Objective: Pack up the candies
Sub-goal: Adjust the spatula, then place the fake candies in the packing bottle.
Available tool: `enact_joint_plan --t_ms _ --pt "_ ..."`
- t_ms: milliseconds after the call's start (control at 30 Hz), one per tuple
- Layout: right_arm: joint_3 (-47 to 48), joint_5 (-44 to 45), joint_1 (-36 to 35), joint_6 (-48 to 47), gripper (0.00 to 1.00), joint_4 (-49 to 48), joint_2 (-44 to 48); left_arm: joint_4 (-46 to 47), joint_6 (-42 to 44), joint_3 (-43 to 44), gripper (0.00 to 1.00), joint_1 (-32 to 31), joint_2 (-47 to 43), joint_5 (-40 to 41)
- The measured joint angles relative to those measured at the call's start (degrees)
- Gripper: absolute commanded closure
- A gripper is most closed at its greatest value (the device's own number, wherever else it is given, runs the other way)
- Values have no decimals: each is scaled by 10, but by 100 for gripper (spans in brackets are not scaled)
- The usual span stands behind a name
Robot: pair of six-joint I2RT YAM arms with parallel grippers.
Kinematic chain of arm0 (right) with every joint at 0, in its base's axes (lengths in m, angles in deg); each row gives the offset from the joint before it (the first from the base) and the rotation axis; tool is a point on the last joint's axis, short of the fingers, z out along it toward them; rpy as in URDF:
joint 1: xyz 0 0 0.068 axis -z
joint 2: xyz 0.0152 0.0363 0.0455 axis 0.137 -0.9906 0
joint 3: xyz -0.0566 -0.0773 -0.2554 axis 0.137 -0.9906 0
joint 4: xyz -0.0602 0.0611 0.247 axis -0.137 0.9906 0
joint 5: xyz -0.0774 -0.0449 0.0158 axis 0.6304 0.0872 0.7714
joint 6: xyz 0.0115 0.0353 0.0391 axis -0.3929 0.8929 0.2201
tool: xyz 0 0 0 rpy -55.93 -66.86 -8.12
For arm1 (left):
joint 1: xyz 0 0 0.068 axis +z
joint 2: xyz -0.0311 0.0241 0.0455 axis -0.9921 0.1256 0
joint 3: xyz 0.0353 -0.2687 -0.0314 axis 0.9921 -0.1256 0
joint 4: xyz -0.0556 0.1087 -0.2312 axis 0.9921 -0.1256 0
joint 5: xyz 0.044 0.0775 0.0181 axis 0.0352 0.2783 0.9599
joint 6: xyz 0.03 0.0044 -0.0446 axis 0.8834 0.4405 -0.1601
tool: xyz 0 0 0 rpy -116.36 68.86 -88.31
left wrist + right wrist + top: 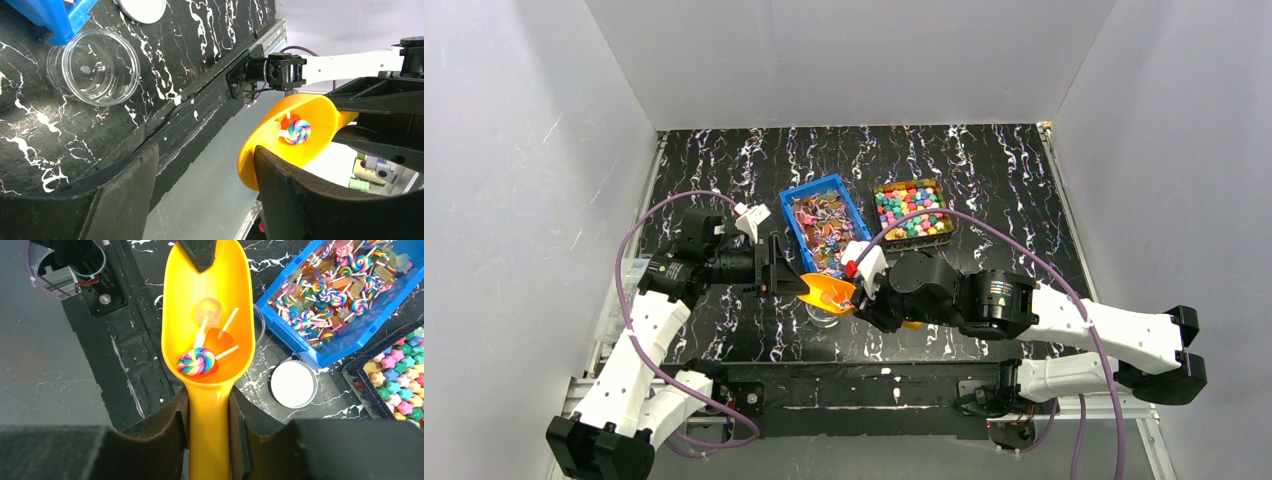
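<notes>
Four candies (207,342) lie in the bowl of the yellow scoop (220,275): a rainbow-swirl lollipop (196,362), two orange ones on white sticks, and a pale translucent one farther up the bowl. My right hand (209,412) clamps the scoop's handle between both fingers and holds it over the near part of the desk (994,170), just near of the blue bin (857,210). That bin is heaped with more lollipops (822,225). The black tray (359,390) to its right holds star-shaped sweets (400,380) in pink, green, yellow, blue and red. A clear round jar (92,67) stands upright by the bin's near corner, and a white round lid (293,385) lies flat on the desk close by. My left hand (200,185) sits just left of the scoop, its fingers spread wide with nothing between them. One black fingertip overlaps the scoop's front lip, but I cannot tell whether it touches.
</notes>
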Motion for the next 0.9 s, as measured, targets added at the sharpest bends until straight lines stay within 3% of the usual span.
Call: enact_joint_plan --t_ms 533,900 --pt "-30 52 1 50 99 18 8 -26 0 49 21 0 -9 82" --pt "-11 50 1 91 99 125 -92 -60 19 59 18 0 -61 167"
